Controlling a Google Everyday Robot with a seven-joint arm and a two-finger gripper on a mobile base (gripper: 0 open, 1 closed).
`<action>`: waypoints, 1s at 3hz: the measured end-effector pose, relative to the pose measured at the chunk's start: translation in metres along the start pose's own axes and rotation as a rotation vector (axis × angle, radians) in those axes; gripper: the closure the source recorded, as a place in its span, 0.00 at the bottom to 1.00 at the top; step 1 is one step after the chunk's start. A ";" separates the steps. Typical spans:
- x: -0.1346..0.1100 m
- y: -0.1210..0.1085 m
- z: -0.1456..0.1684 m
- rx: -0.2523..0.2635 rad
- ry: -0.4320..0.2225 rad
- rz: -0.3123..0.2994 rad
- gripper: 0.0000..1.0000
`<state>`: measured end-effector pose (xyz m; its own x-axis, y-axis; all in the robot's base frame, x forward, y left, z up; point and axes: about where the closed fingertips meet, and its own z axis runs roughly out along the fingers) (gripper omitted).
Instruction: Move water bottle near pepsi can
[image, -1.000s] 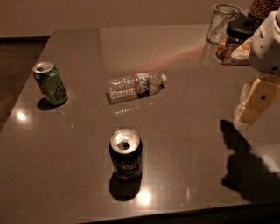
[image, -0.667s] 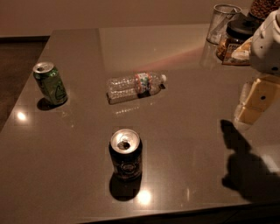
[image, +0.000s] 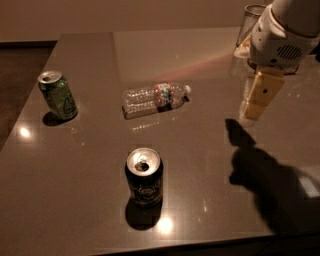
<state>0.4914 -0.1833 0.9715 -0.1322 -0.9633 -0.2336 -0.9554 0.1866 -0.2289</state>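
Observation:
The water bottle (image: 155, 98) lies on its side in the middle of the brown table (image: 90, 210), its white cap pointing right and its colourful label band near the cap end. The pepsi can (image: 144, 177) stands upright nearer the front edge, dark with an open silver top, about a bottle's length in front of the bottle. My gripper (image: 259, 96) hangs from the white arm at the upper right, above the table and well to the right of the bottle, holding nothing that I can see. Its shadow falls on the table at the lower right.
A green can (image: 58, 95) stands at the left side of the table. A clear glass container (image: 250, 25) stands at the far right corner, partly behind the arm. The table's front edge runs just below the pepsi can.
The arm and gripper have moved left and a little farther back, toward the bottle. The bottle and both cans have not moved.

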 end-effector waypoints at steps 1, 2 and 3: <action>-0.023 -0.025 0.020 -0.023 -0.032 -0.052 0.00; -0.044 -0.042 0.038 -0.038 -0.068 -0.084 0.00; -0.061 -0.061 0.059 -0.060 -0.088 -0.113 0.00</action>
<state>0.5732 -0.1241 0.9440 -0.0020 -0.9564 -0.2920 -0.9773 0.0637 -0.2021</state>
